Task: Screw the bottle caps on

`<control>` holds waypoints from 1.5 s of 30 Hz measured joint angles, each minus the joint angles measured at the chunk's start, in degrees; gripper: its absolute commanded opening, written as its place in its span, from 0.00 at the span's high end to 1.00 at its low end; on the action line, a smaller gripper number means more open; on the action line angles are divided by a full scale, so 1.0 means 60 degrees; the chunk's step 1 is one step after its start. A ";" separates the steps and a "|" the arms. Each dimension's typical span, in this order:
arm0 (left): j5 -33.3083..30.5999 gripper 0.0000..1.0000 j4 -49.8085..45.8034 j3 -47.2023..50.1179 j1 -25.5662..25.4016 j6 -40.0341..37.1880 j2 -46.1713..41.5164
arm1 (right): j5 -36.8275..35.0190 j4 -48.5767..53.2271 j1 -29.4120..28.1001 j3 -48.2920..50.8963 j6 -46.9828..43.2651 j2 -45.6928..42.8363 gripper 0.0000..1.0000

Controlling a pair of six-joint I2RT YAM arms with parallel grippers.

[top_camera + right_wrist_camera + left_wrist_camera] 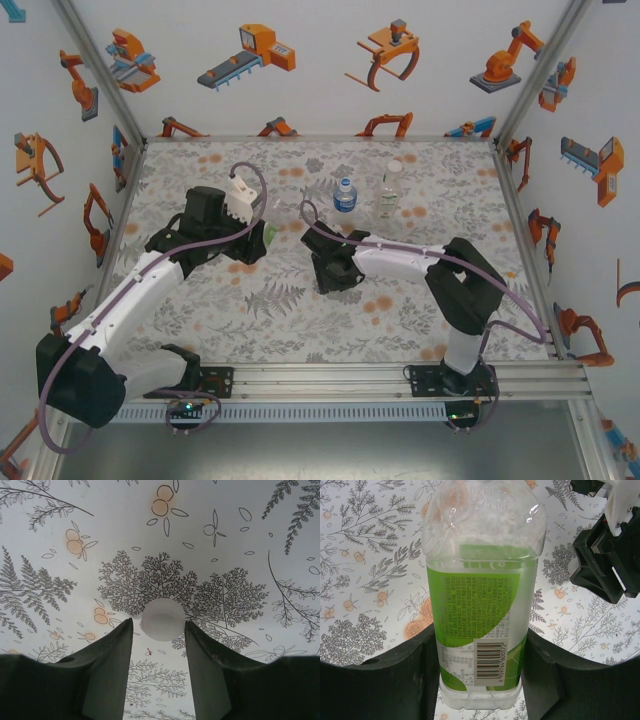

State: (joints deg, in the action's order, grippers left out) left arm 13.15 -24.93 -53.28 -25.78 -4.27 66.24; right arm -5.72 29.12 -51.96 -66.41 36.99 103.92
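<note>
Your left gripper is clamped on the green-labelled bottle, left of centre in the overhead view. Your right gripper straddles a white cap on the floral table. Its fingers do not press it yet. The blue-labelled bottle and the white-labelled bottle stand upper centre.

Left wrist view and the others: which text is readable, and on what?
"6 959764 600572": beside the barcode on the green-labelled bottle.
Fine print on that label: too small to read.
Labels of the blue-labelled bottle and white-labelled bottle, top view: too small.
</note>
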 measured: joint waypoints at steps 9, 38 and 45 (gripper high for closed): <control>0.0015 0.86 0.0000 -0.0033 0.0000 -0.0004 0.0033 | -0.0146 -0.0004 0.0000 0.0000 0.0000 0.0109 0.59; 0.0040 0.87 -0.0004 -0.0051 0.0018 -0.0004 0.0084 | -0.0535 0.0219 0.0000 -0.0164 -0.0255 -0.0018 0.70; 0.0029 0.87 -0.0007 -0.0051 0.0018 -0.0004 0.0084 | -0.0962 0.0597 0.0000 -0.0157 -0.0510 -0.1035 0.70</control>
State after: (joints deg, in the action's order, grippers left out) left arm 13.32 -24.97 -53.58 -25.67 -4.29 66.74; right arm -11.49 32.71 -51.96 -67.35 33.93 97.71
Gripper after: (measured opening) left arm 0.534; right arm 0.361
